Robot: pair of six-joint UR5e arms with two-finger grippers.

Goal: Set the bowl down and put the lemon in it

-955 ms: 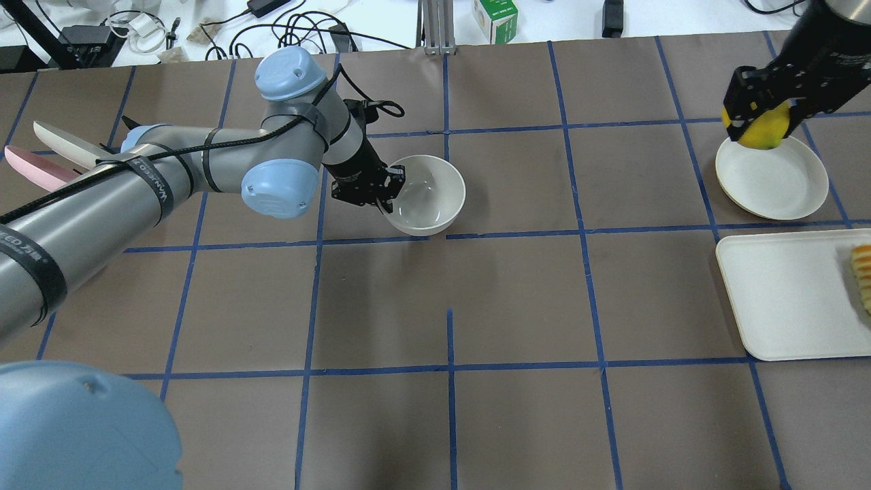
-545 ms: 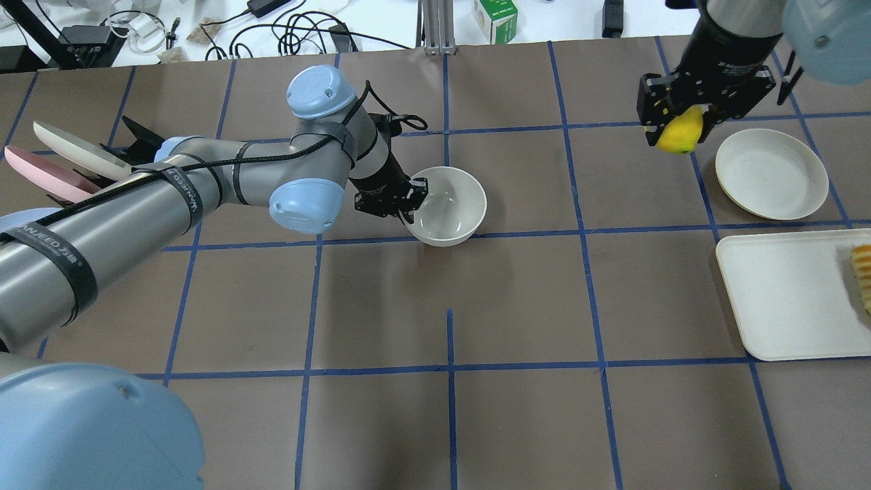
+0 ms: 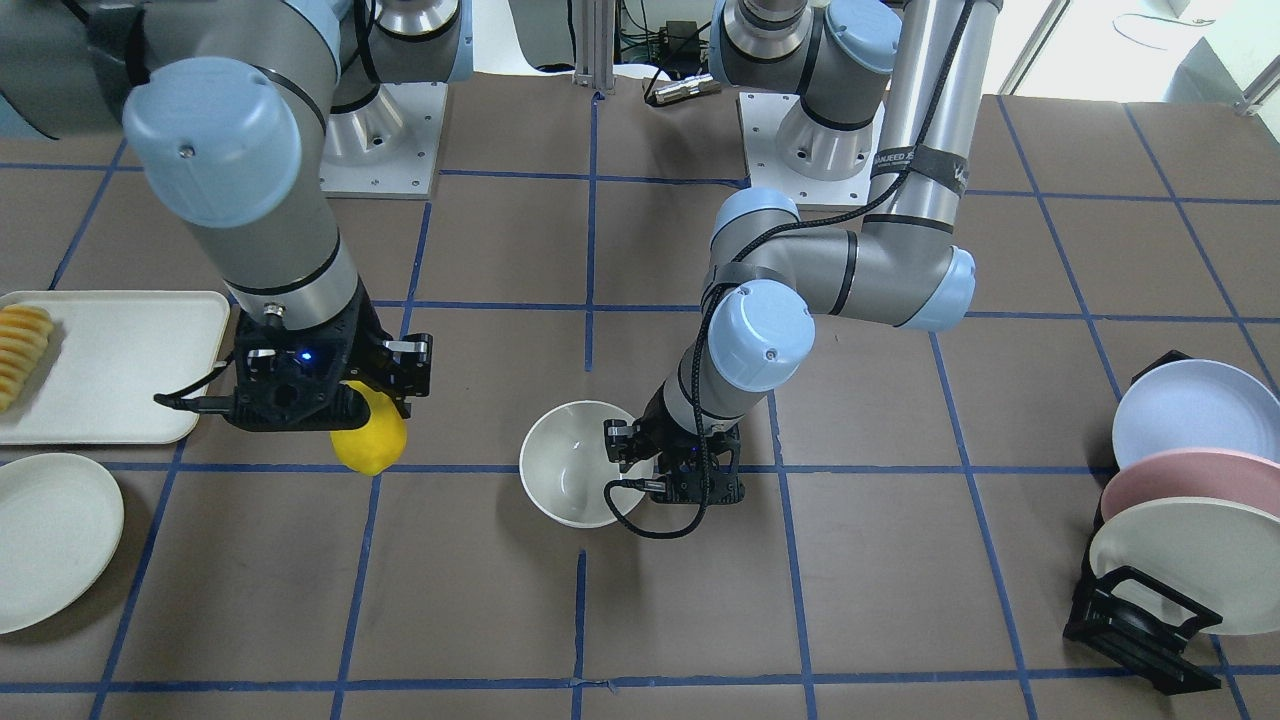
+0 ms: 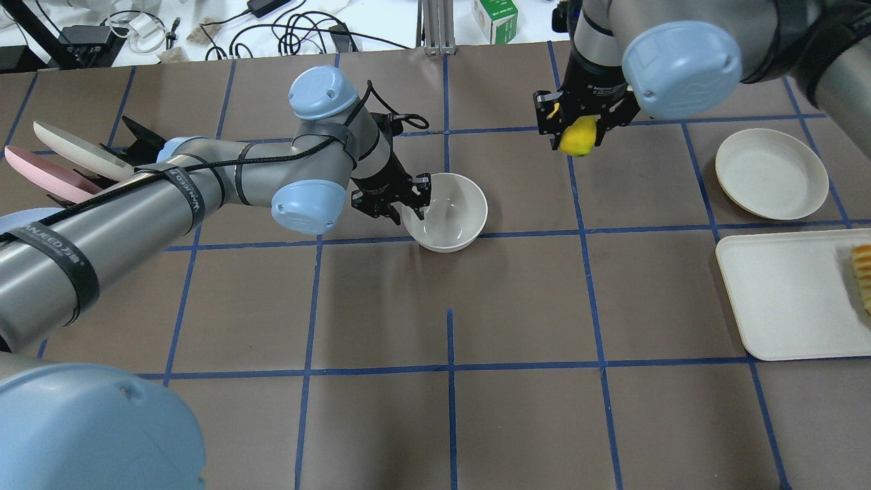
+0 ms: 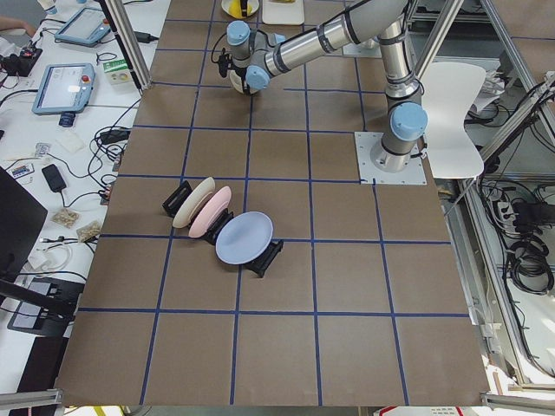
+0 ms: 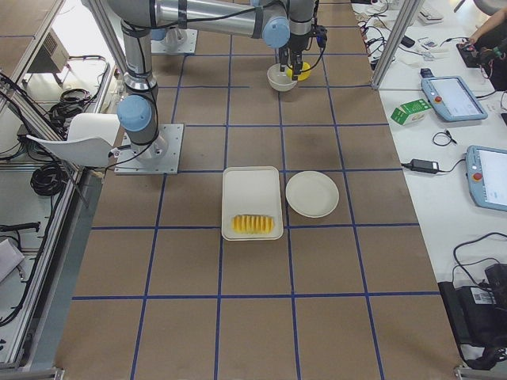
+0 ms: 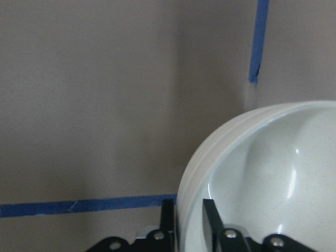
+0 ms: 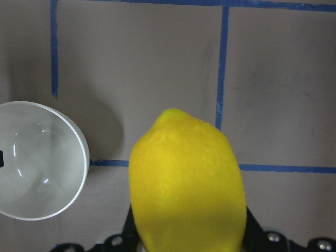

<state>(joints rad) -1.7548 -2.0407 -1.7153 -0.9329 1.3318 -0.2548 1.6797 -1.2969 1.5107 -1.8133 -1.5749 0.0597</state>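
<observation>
The off-white bowl (image 4: 452, 211) is upright near the table's middle, also in the front view (image 3: 565, 478). My left gripper (image 4: 410, 207) is opening at its left rim; the left wrist view shows one finger (image 7: 211, 218) inside the rim and one outside the bowl (image 7: 262, 173). I cannot tell whether the bowl rests on the table. My right gripper (image 4: 577, 129) is shut on the yellow lemon (image 4: 577, 137) and holds it in the air, right of and beyond the bowl. The right wrist view shows the lemon (image 8: 186, 184) with the bowl (image 8: 37, 163) at lower left.
A wide white plate (image 4: 772, 173) and a white tray (image 4: 789, 299) with a piece of bread lie at the right. A rack of plates (image 4: 61, 163) stands at the left.
My right gripper has carried the lemon left, from over the white plate toward the bowl. My left gripper has shifted the bowl a little to the right and nearer.
</observation>
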